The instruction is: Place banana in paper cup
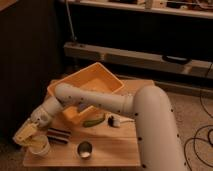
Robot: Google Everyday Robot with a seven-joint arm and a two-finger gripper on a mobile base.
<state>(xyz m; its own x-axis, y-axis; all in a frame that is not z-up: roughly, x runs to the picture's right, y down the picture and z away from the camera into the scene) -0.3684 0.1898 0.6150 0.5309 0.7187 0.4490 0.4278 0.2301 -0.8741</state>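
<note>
The paper cup (40, 148), small and white, stands at the front left corner of the wooden table (115, 150). My gripper (25, 135) is directly above and slightly left of the cup, at the table's left edge. It is opening around the banana (23, 133), a pale-yellow stubby piece that lies just over the cup's rim. My arm reaches in from the right, across the table.
A shiny metal cup (85, 149) stands right of the paper cup. A dark striped item (58, 135) lies between them. A dark green vegetable (94, 120) and a small white object (114, 121) lie mid-table. A large orange bin (107, 80) sits at the back.
</note>
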